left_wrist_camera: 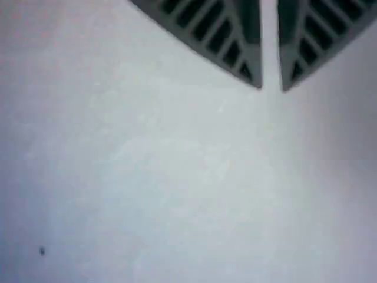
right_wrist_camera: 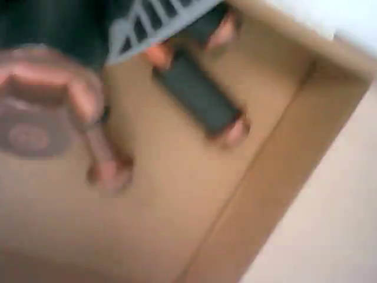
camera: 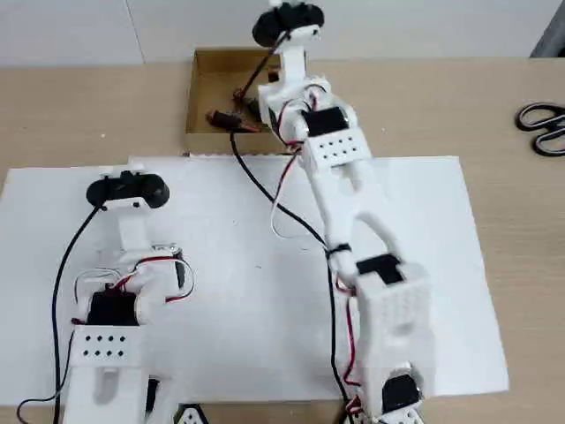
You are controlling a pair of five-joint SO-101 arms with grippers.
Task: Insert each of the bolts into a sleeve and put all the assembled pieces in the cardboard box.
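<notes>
The wooden table (camera: 494, 106) carries a white paper sheet (camera: 415, 230) that covers most of the space in front of me. At the sheet's far edge sits the cardboard box (camera: 199, 97), open at the top, brown and plain inside.

My right arm stretches across the sheet, with my right gripper (camera: 260, 93) down inside the box. I cannot tell from here whether it is open or closed, or whether it has hold of anything.

My left gripper (left_wrist_camera: 271, 85) hangs low over the bare paper on the near left side, well apart from the box. Its two dark lattice fingers (left_wrist_camera: 224, 41) stand almost together with just a thin slit between them, and they hold nothing.

A pair of scissors (camera: 543, 128) lies on the table at the far right, off the paper.

On the box floor lies an assembled piece (right_wrist_camera: 197, 97): a dark, tube-shaped sleeve with the orange-pink ends of a bolt poking out at both ends. It lies on its side near one corner of the box. A second piece (right_wrist_camera: 97, 147), pinkish and too blurred to make out in detail, shows close to my right wrist camera, over the box floor.
</notes>
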